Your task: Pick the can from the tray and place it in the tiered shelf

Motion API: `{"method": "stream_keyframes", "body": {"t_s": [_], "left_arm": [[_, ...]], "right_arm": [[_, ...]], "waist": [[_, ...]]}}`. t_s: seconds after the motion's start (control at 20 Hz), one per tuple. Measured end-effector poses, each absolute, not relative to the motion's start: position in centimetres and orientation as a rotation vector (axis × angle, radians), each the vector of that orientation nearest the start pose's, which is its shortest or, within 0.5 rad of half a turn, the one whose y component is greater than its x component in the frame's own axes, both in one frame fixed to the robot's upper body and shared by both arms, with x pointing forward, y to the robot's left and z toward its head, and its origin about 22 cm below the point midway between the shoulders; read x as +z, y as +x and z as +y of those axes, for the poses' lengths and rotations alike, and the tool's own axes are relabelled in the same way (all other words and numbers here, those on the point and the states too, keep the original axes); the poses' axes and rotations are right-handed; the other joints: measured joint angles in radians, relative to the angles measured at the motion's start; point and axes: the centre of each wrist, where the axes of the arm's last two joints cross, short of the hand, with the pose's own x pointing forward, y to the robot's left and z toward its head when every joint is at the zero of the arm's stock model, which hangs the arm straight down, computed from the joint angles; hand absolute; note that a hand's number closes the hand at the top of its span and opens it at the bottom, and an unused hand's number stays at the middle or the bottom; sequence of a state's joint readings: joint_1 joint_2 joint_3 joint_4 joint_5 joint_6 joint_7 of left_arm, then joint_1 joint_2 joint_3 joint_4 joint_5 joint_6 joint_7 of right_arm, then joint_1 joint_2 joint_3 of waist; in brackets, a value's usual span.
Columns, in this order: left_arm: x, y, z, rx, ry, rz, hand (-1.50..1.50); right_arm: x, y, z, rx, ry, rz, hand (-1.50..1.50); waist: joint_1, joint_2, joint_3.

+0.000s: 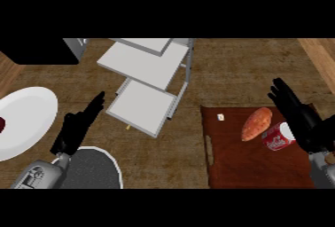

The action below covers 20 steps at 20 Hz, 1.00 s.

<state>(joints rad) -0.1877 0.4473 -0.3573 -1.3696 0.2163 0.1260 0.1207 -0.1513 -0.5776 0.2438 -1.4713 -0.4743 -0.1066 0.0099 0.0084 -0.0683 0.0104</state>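
A red can (277, 137) with a white top stands upright on the dark red tray (235, 168) at the right, next to an orange sweet potato (256, 123). My right hand (297, 116) hovers just right of the can, fingers straight and open, holding nothing. The grey tiered shelf (147, 80) stands at the top centre, its steps descending toward me. My left hand (79, 125) rests open at the left, fingers pointing up toward the shelf.
A white plate (26, 119) with something dark red at its edge sits at the far left. A dark round plate with a white rim (98, 170) lies under my left forearm. A small pale object (221, 117) sits on the tray's far corner.
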Motion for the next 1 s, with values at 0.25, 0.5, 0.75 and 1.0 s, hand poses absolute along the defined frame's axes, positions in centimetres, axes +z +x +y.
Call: {"method": "stream_keyframes", "body": {"t_s": [0.25,0.5,0.75,1.0], "left_arm": [[-0.6,26.4,28.2,-0.199,0.158,-1.269,0.0],[-1.9,25.4,29.5,-0.023,0.145,-1.199,0.0],[-1.8,25.4,30.0,0.029,0.107,-1.189,0.0],[-1.7,25.2,29.8,0.05,0.094,-1.17,0.0]], "right_arm": [[7.7,26.4,-36.6,0.131,-0.25,-1.646,1.5],[7.6,23.0,-45.2,0.056,-0.641,-1.454,-1.5],[5.6,18.8,-50.3,-0.002,-0.639,-1.448,-1.5],[7.4,16.5,-52.1,0.133,-0.529,-1.468,-1.5]], "waist": [[-0.027,0.041,-0.007],[-0.04,0.062,-0.01],[-0.027,0.063,-0.006],[-0.025,0.062,-0.007]]}}
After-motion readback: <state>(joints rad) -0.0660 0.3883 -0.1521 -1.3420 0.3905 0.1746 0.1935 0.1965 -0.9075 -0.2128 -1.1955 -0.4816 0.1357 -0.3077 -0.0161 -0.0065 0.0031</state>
